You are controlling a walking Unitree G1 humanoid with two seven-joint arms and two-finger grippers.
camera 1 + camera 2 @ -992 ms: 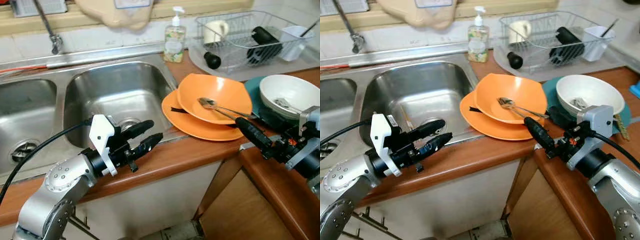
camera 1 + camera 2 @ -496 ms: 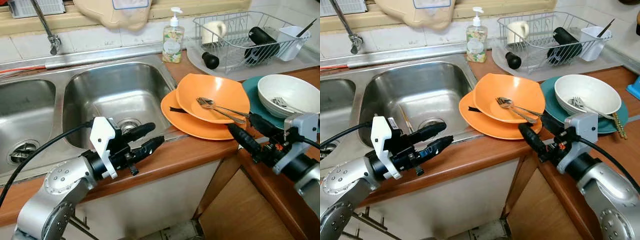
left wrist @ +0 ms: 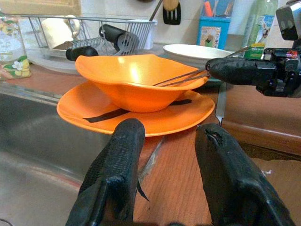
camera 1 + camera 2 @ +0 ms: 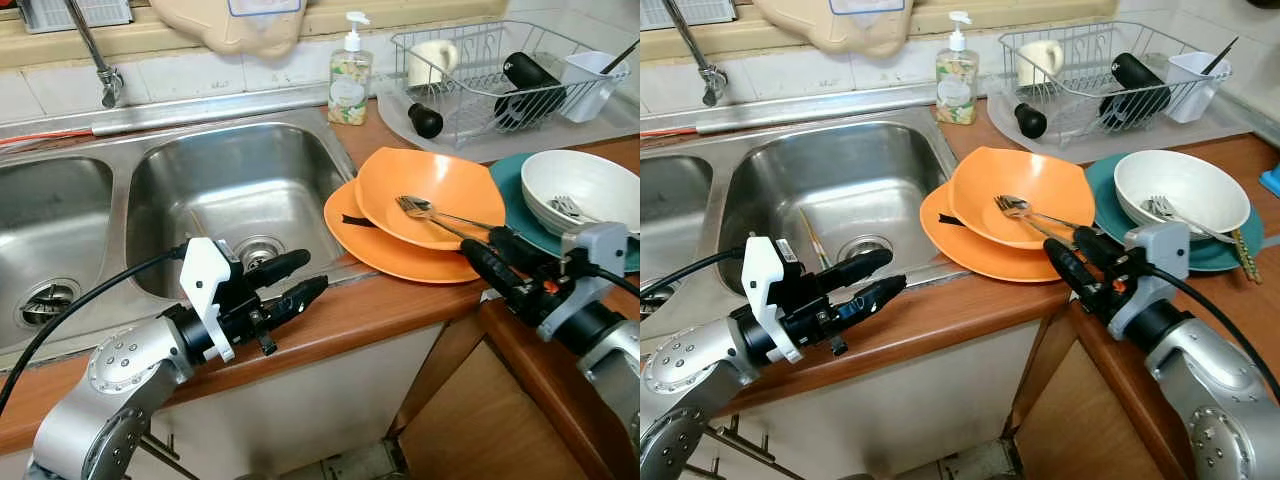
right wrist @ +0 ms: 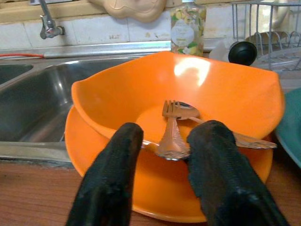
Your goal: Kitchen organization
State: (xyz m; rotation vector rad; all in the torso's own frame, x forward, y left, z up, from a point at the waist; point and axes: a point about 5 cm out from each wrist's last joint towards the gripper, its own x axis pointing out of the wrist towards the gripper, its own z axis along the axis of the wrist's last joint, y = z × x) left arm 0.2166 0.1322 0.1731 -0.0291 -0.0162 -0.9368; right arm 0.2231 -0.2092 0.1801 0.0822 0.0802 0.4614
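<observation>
An orange bowl (image 4: 440,190) sits on an orange plate (image 4: 350,215) on the wooden counter, right of the sink. A fork and a spoon (image 4: 420,208) lie in the bowl with their handles over its near rim. My right gripper (image 4: 482,243) is open at that rim. In the right wrist view only one cutlery handle lies between its fingers (image 5: 113,169). My left gripper (image 4: 312,272) hovers open and empty over the counter edge in front of the sink, pointing toward the plate (image 3: 141,113).
A white bowl (image 4: 590,180) holding a fork rests on a teal plate (image 4: 505,180) at the right. Behind stand a wire dish rack (image 4: 480,60) with a mug and utensils, and a soap bottle (image 4: 348,85). A double steel sink (image 4: 230,190) with a faucet (image 4: 100,70) lies to the left.
My right gripper has narrowed and moved down and a little left to the orange bowl's near rim, with only one cutlery handle now between its fingers. The left gripper has barely moved.
</observation>
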